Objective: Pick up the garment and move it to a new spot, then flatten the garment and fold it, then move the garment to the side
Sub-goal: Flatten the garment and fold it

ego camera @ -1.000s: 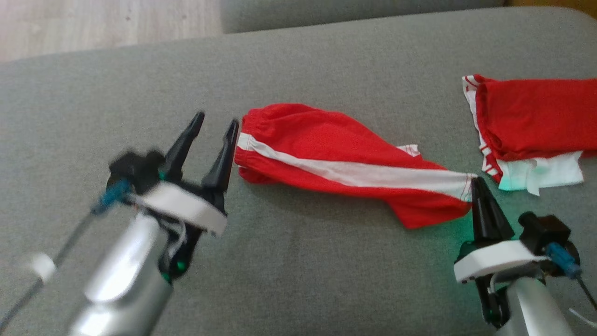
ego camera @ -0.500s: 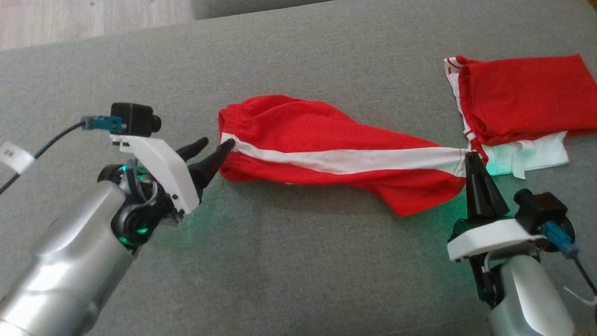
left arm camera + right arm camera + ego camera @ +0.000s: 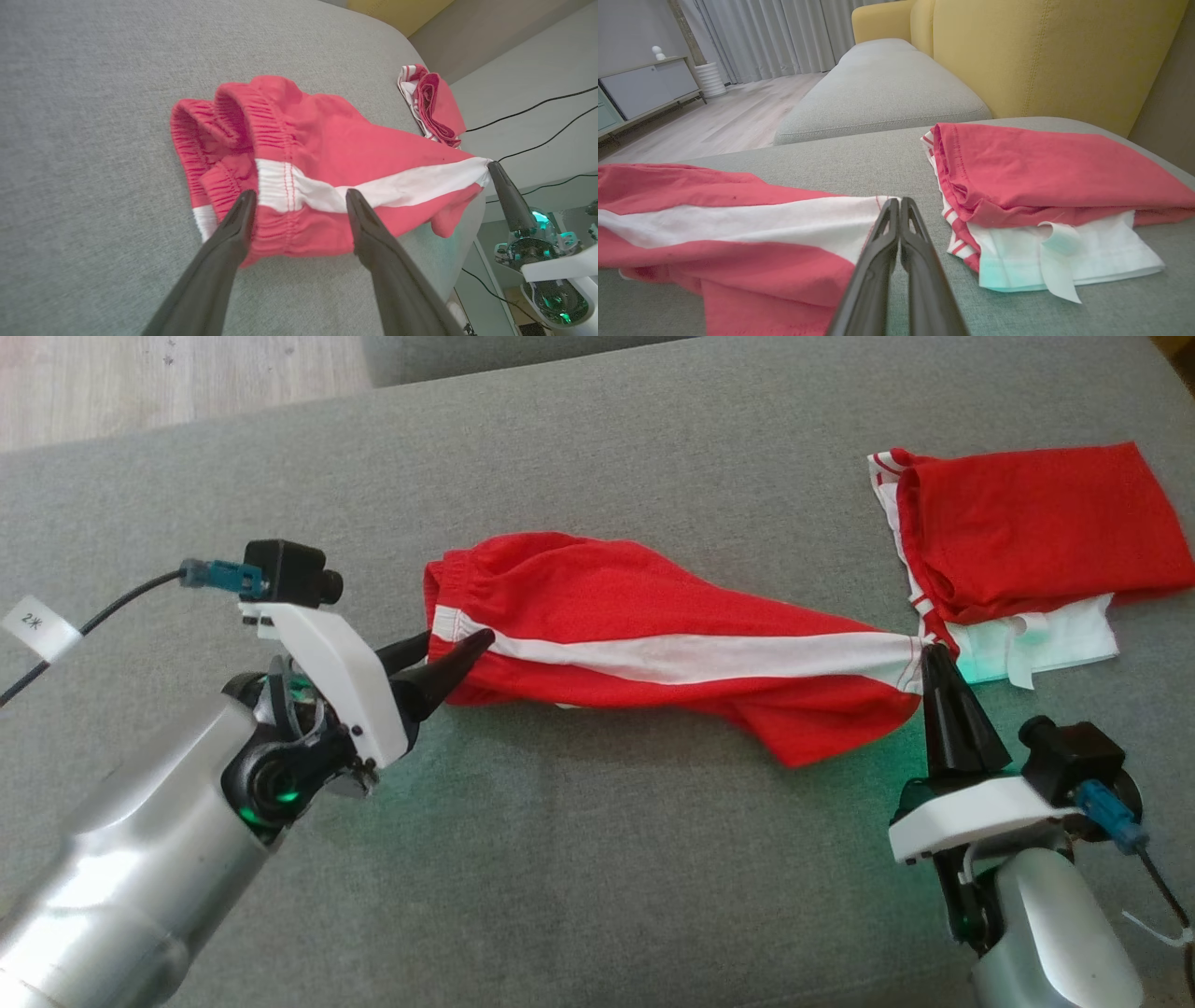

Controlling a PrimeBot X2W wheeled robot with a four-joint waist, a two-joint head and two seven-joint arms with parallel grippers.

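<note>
A folded red-and-white pile (image 3: 1027,532) (white layer underneath) lies on the grey cushion (image 3: 597,877). Behind stands a yellow backrest (image 3: 1041,56); farther off, wood floor (image 3: 724,121), pale curtains (image 3: 775,37) and a low cabinet (image 3: 644,88).

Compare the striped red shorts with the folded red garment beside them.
The shorts lie stretched out and rumpled; the folded garment sits neatly stacked. The shorts carry a long white stripe; the folded garment shows white beneath its red top. The right gripper pinches the shorts' hem; the folded garment lies free. Both are red and white.
</note>
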